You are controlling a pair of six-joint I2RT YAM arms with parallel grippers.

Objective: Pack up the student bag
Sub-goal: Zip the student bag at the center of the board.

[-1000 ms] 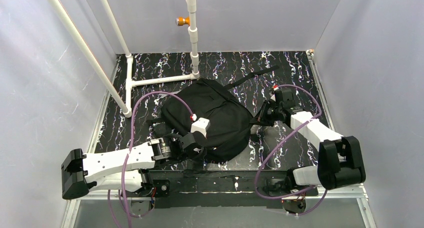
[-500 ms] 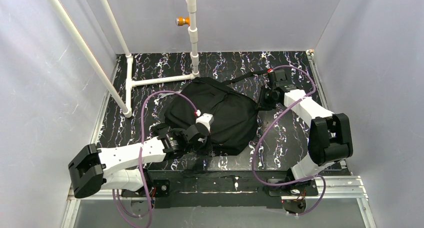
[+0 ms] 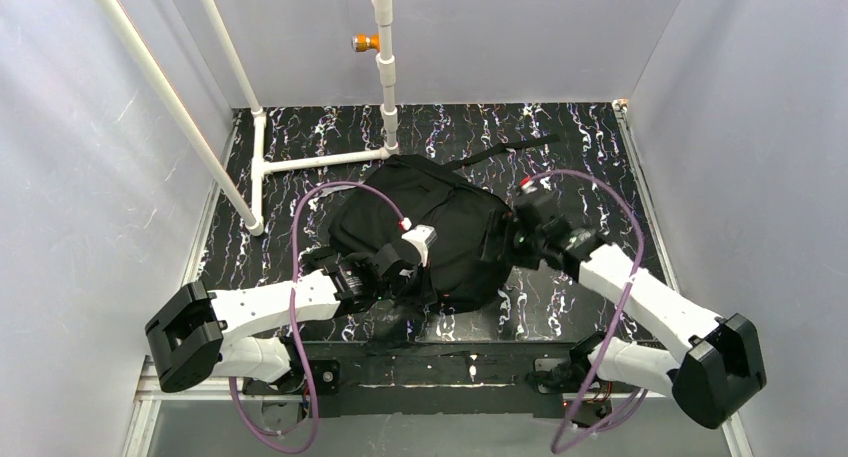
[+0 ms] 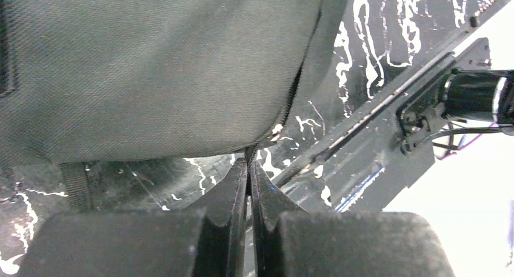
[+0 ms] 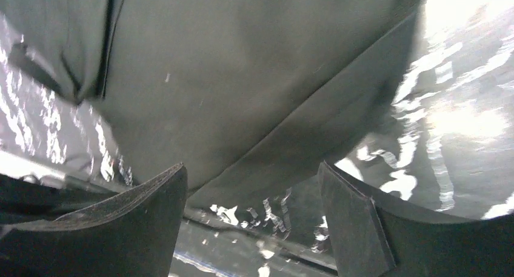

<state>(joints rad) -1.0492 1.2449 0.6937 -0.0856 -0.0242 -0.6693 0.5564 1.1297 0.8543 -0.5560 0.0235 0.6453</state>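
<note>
The student bag (image 3: 440, 227), a large black soft backpack, lies flat in the middle of the marbled black table (image 3: 590, 147). My left gripper (image 3: 418, 285) is at the bag's near edge. In the left wrist view its jaws (image 4: 249, 163) are shut, pinching a small dark zipper pull (image 4: 250, 151) at the end of the bag's zipper (image 4: 297, 89). My right gripper (image 3: 503, 245) hovers at the bag's right side. In the right wrist view the right gripper (image 5: 251, 192) is open, with the bag's fabric (image 5: 242, 77) just beyond the fingertips (image 5: 345, 210) and nothing gripped.
A white pipe frame (image 3: 310, 161) with an upright post (image 3: 385, 77) and an orange fitting (image 3: 365, 43) stands at the back left. A bag strap (image 3: 505, 149) trails toward the back right. A metal rail (image 3: 450, 362) runs along the near edge. Grey walls close in both sides.
My right gripper opened, let go of the bag and swung from its far right edge back to its right side. The left arm kept its pinch and pushed slightly right.
</note>
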